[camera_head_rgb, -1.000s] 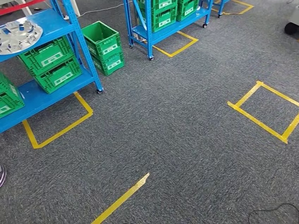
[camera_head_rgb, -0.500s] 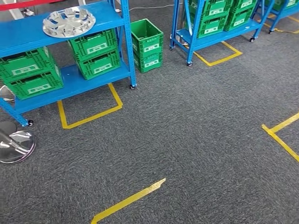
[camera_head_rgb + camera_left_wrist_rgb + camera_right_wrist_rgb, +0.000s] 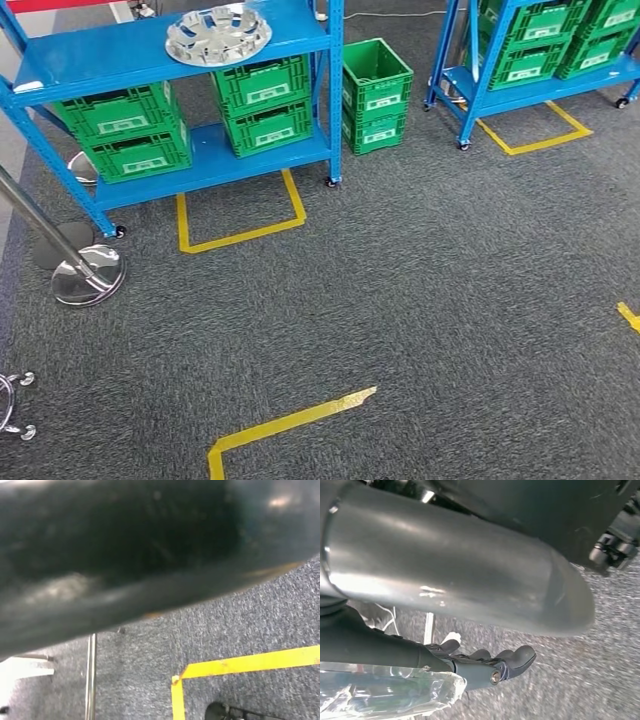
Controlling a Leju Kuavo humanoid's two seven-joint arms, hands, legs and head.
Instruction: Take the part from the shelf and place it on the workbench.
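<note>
The part, a silver spoked wheel cover (image 3: 218, 34), lies flat on the top board of a blue shelf (image 3: 90, 60) at the far left of the head view, across a stretch of grey carpet. In the right wrist view my right hand (image 3: 497, 665) hangs beside my body above the carpet, its dark fingers stretched out with nothing in them.
Green crates (image 3: 264, 100) fill the shelf's lower boards and two more are stacked on the floor (image 3: 377, 95) beside it. A second blue shelf (image 3: 528, 90) stands at the far right. A chrome stand base (image 3: 87, 275) sits at the left. Yellow tape (image 3: 287, 425) marks the carpet.
The camera has turned: the whole scene has slid to the right, bringing the shelf with the wheel cover from the left edge further into the upper left. The chrome stand has come into view.
</note>
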